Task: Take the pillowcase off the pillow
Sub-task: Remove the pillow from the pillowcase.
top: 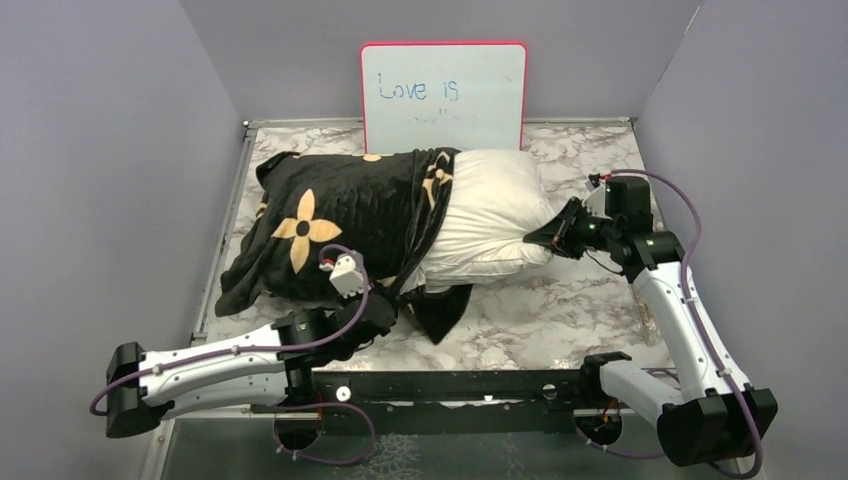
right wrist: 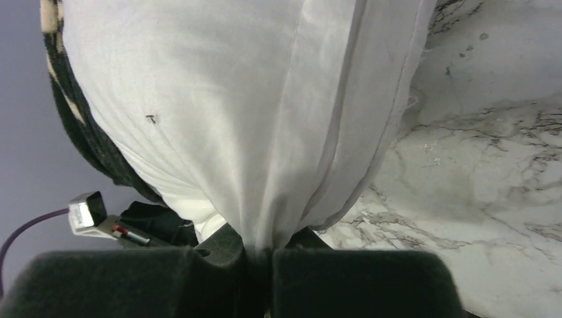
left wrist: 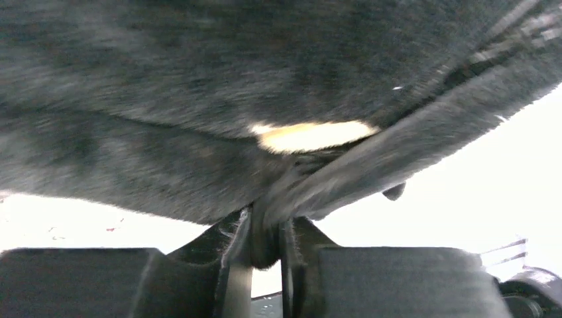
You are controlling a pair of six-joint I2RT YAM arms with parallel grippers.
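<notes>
pillowcase (top: 330,225): black plush cloth, velvety fuzzy nap, matt, tan printed motifs. pillow (top: 495,215): plain white woven cloth, matt, wrinkled. desk (top: 560,310): marble-pattern top, smooth, faint sheen. whiteboard (top: 443,95): glossy white face, pink frame, looks plastic. left hand (left wrist: 265,228), right hand (right wrist: 262,255): matt black fingers.

— What closes the space in?
— Plain lilac-grey panels: a left wall (top: 90,180), a back wall (top: 440,25) and a right wall (top: 760,150).
— And below?
— A table (top: 560,310), white marble pattern with grey veins, metal trim along its left edge. A pink-framed whiteboard (top: 443,95) stands against the back wall, "Love is" written on it in blue. The light is even.
</notes>
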